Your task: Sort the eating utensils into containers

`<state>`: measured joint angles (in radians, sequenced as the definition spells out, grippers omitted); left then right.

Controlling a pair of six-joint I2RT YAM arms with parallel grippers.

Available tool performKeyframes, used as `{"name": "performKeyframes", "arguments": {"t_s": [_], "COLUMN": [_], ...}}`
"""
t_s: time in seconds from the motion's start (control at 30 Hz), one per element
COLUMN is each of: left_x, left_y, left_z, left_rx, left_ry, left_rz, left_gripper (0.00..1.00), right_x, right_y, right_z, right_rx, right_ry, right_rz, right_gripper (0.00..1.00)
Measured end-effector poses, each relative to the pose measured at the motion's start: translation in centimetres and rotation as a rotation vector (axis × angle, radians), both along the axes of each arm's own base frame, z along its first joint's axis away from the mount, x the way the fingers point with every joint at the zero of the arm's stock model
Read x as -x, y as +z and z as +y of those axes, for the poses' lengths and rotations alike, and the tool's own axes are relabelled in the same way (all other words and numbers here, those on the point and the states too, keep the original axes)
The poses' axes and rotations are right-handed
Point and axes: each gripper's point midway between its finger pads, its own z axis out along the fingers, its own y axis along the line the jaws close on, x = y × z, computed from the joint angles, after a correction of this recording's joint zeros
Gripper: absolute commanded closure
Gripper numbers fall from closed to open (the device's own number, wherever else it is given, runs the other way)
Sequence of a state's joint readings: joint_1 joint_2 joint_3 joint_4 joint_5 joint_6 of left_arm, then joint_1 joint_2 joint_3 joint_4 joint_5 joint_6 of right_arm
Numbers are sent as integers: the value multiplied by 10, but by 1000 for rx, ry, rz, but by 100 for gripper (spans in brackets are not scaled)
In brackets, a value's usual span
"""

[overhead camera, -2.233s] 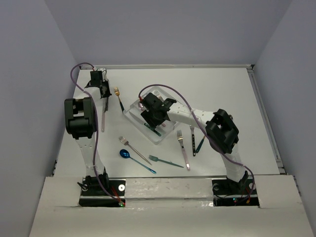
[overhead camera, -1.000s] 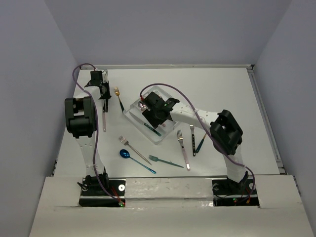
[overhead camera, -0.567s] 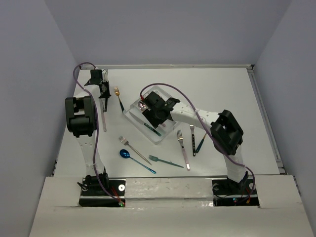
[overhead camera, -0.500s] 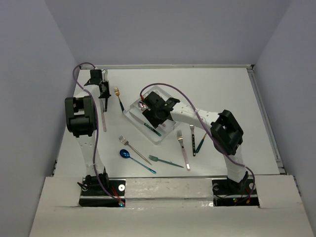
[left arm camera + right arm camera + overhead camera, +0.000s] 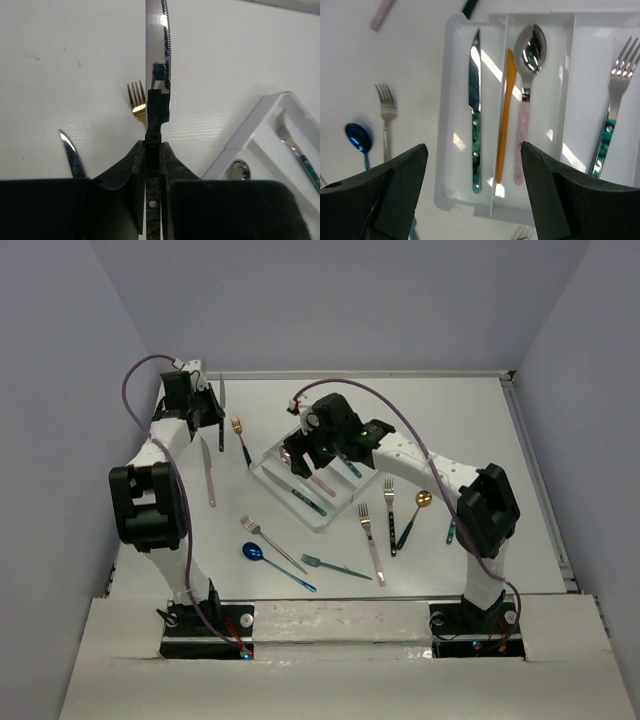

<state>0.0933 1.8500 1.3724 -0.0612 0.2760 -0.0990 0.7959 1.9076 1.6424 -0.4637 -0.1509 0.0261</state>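
Observation:
My left gripper [image 5: 153, 146] is shut on the dark handle of a serrated silver knife [image 5: 158, 45], held above the table at the far left [image 5: 221, 418]. A gold fork [image 5: 136, 101] and a pink-handled knife [image 5: 207, 472] lie below it. My right gripper [image 5: 472, 150] is open and empty above the white tray [image 5: 451, 75]. The tray holds a teal-handled knife [image 5: 476, 125] in one compartment. An orange stick [image 5: 505, 115] and a pink-handled spoon [image 5: 527, 90] lie in the middle one. A teal-handled fork [image 5: 615, 100] lies in the third.
Loose on the table in front of the tray [image 5: 262, 472] are a silver fork [image 5: 270, 542], a blue spoon [image 5: 255, 552] and a teal fork [image 5: 335, 567]. To its right are a pink-handled fork [image 5: 371, 540], a dark-handled fork [image 5: 390, 520] and a gold spoon [image 5: 418, 508].
My left gripper has lifted the dark-handled knife off the table and swung toward the back. My right gripper has risen from the tray and drawn back, uncovering the gold spoon.

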Motion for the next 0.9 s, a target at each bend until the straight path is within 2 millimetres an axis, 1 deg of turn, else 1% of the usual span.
{"name": "performKeyframes", "arguments": {"t_s": [0.03,0.07,0.1,0.13,0.17,0.27,0.33,0.37,0.5,0.6,0.7,0.8,0.9], "left_x": [3,7,10,16,22,39,56,61,83,96,107,118,124], "left_y": [19,44,62,86,108,142,154,158,172,183,189,192,194], "left_z": [-4,-9,-13,-19,-26,-41,-54,-58,-74,-85,-95,-106,-115], "left_rx": [14,32,46,68,89,144,189,203,253,293,323,344,362], "left_ry": [-9,-24,-38,-63,-91,-159,-211,-229,-301,-356,-397,-439,-468], "left_rz": [-45,-102,-147,-209,-264,-369,-402,-415,-461,-500,-525,-548,-560], "left_gripper": [100,100,100,100,100,100,100,100,100,100,100,100,100], "right_x": [-5,-10,-14,-16,-25,-37,-43,-43,-39,-33,-30,-27,-25], "right_y": [11,24,34,44,57,83,100,104,124,133,132,128,123], "right_z": [4,11,16,21,27,40,50,54,74,83,87,92,95], "right_rx": [-49,-115,-162,-205,-262,-380,-467,-495,-661,-756,-800,-848,-883], "right_ry": [17,50,80,111,142,220,284,306,427,504,551,586,605], "right_rz": [-3,-8,-9,-11,-25,-53,-75,-73,-60,-52,-37,1,37], "right_gripper": [17,16,16,16,15,15,15,15,16,16,17,18,19]}}
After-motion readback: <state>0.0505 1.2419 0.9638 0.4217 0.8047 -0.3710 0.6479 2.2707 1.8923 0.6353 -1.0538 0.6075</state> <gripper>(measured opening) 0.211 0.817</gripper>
